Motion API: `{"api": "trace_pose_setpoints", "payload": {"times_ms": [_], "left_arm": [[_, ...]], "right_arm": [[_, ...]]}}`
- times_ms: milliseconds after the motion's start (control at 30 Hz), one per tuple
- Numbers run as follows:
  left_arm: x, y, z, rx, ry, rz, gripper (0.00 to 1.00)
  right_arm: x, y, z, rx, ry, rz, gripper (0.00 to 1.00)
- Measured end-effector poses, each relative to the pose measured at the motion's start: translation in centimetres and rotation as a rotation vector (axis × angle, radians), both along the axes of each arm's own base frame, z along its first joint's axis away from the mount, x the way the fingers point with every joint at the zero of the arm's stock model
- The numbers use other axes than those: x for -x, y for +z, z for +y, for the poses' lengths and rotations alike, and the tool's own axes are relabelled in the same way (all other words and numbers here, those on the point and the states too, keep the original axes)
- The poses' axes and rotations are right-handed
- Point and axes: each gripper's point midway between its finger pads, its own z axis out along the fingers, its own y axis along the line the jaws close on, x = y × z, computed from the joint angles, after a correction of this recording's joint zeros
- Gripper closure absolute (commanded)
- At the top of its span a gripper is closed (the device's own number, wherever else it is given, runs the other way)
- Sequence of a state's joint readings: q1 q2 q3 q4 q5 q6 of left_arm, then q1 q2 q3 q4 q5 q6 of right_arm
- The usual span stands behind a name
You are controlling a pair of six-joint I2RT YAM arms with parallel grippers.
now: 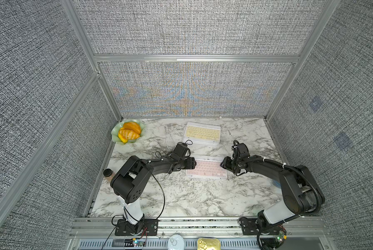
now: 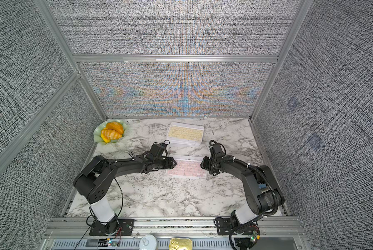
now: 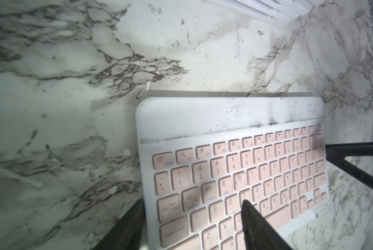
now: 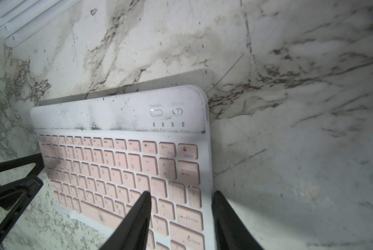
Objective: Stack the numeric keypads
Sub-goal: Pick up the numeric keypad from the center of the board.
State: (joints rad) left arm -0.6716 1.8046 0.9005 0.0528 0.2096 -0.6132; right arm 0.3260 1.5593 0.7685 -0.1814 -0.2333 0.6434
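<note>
Nearly done: pile of keypads (image 1: 202,134) at the back, yellow on top; only the pink keypad (image 1: 207,170) left out, in the middle, short ends pinched by left gripper (image 1: 195,164) and right gripper (image 1: 221,165), jaws partway apart, maybe lifted a bit.

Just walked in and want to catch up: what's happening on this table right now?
Both arms are handling the pink keypad: the left tool and right tool each clamp one short end, one finger over the keys. It appears raised slightly off the marble table, casting a shadow. The stack, yellow keypad on top, sits farther back, awaiting it.
</note>
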Motion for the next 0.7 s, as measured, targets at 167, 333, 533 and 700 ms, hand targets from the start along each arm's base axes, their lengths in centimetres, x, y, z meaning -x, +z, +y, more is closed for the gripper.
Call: {"api": "trace_pose_setpoints", "payload": {"times_ms": [167, 333, 533, 700], "left_arm": [[0.0, -0.1, 0.0, -0.001, 0.001, -0.005, 0.3], [-0.3, -0.3, -0.3, -0.008, 0.006, -0.025, 0.3], [-0.6, -0.3, -0.5, -0.013, 0.017, -0.04, 0.3], [-0.7, -0.4, -0.7, -0.025, 0.015, -0.035, 0.3]], "right_arm": [[0.1, -0.2, 0.1, -0.043, -0.027, 0.008, 0.51], [0.2, 0.0, -0.1, -0.074, -0.052, 0.004, 0.51], [-0.3, 0.8, -0.6, -0.116, -0.08, -0.035, 0.51], [-0.1, 1.0, -0.8, -0.157, -0.103, -0.054, 0.51]]}}
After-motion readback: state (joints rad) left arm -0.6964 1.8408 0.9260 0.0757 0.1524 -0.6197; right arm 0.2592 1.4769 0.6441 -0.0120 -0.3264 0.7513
